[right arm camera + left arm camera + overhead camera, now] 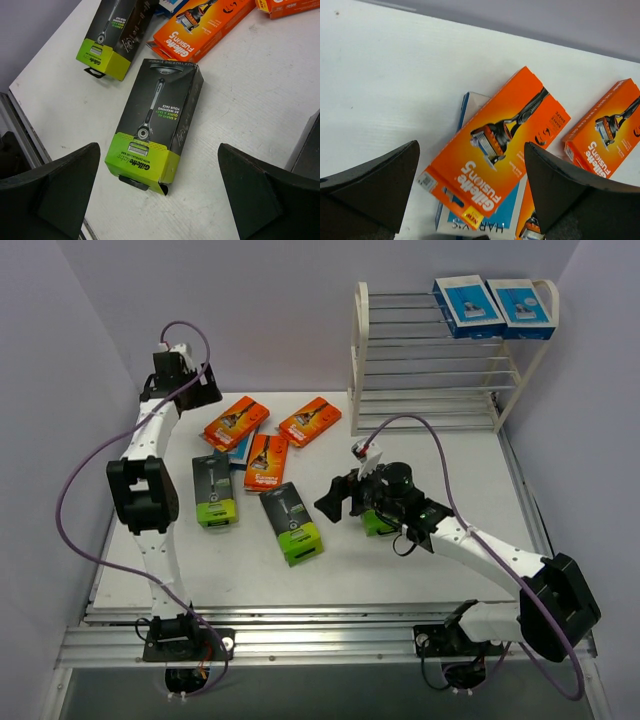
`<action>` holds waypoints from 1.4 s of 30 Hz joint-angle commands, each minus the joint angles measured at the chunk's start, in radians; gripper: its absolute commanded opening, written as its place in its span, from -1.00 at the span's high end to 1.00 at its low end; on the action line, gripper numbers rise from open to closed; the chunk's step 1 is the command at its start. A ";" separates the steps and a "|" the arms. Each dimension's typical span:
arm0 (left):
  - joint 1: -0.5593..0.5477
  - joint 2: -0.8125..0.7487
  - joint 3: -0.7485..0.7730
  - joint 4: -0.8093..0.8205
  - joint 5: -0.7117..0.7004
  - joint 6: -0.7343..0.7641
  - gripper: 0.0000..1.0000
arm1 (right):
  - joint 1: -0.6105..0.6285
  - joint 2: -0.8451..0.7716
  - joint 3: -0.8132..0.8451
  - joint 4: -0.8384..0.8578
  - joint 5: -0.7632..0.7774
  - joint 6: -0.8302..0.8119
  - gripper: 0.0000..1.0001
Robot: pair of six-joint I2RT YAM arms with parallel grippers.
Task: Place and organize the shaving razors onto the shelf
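My left end effector (471, 145) and right end effector (159, 146) gape wide over flat glossy razor packs (155, 120); the rod shelf (362, 335), one o'clock, shows only overhead.

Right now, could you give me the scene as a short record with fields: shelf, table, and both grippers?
shelf: two blue packs on the top tier, side by side
table: three orange packs, three black packs, one blue pack partly under an orange one
left gripper: open, empty, facing an orange pack
right gripper: open, empty, facing a black pack
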 commanded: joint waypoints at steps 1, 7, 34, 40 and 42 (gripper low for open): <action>0.006 0.117 0.163 -0.071 0.061 0.050 -0.88 | -0.043 0.013 -0.008 0.091 -0.125 0.009 -1.00; 0.007 0.309 0.413 -0.154 0.180 0.032 -0.88 | -0.084 0.059 -0.002 0.109 -0.161 0.007 -1.00; -0.169 0.047 -0.160 -0.027 0.206 0.000 -0.90 | -0.087 -0.094 -0.066 0.029 -0.072 0.036 -0.87; -0.212 -0.013 -0.259 -0.008 0.199 -0.023 -0.90 | -0.087 -0.155 -0.100 0.017 -0.061 0.062 -0.87; -0.217 -0.039 -0.285 0.001 0.202 -0.033 -0.90 | -0.087 -0.160 -0.108 0.011 -0.055 0.074 -0.87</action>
